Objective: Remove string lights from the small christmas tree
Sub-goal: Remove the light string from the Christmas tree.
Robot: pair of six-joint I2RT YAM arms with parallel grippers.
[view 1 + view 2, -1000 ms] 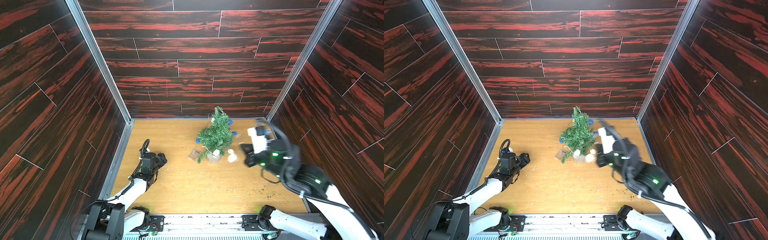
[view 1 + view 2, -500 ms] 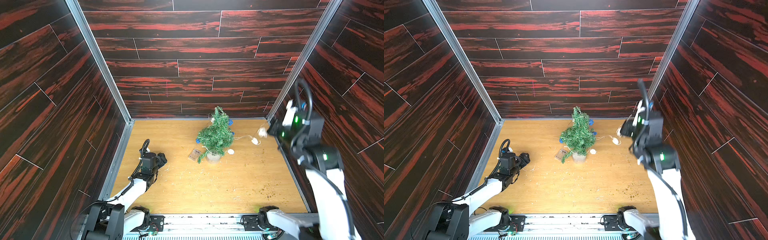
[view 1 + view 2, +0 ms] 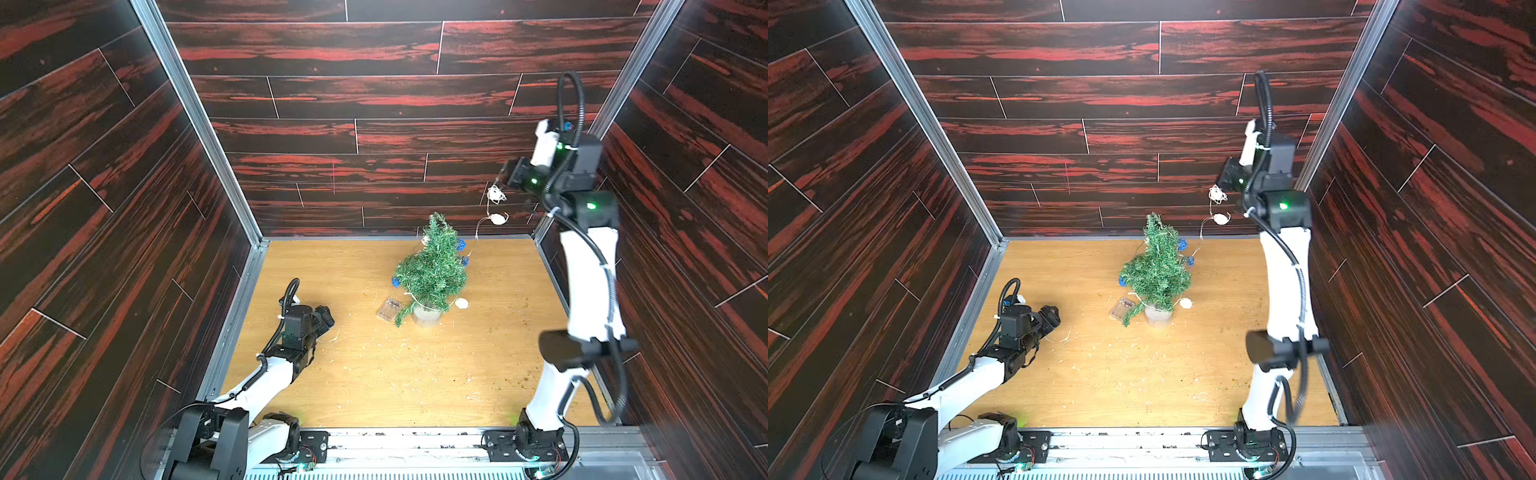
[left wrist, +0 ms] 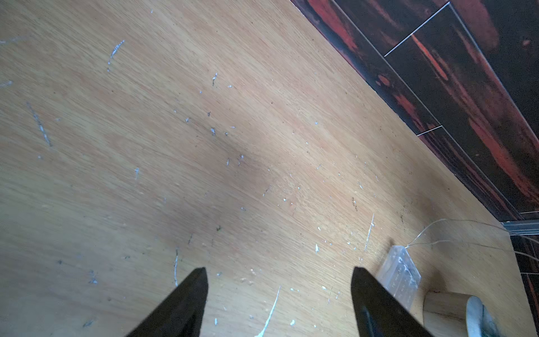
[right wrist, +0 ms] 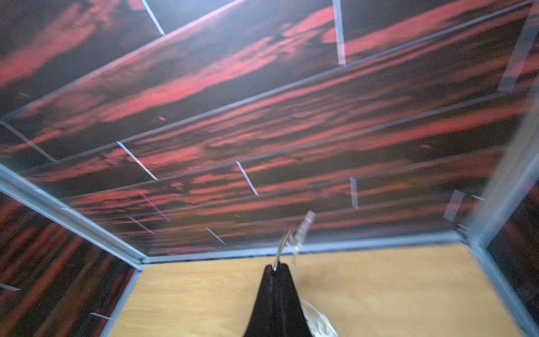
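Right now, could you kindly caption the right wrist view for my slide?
Shut on the string lights, the right end effector hangs high above the wooden table.

Left arm (image 3: 270,374) and right arm (image 3: 590,282) are showing white link shells with black joint housings. Black corrugated cables (image 3: 560,97) are looping off both wrists, green LEDs (image 3: 591,205) glowing on the right. Left gripper (image 4: 280,271) is showing black tapered fingers (image 4: 180,303).

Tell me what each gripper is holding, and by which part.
The right gripper is shut on the string lights, pinching the thin wire next to a white ball, up higher than the tree. The left gripper is open and holds nothing.
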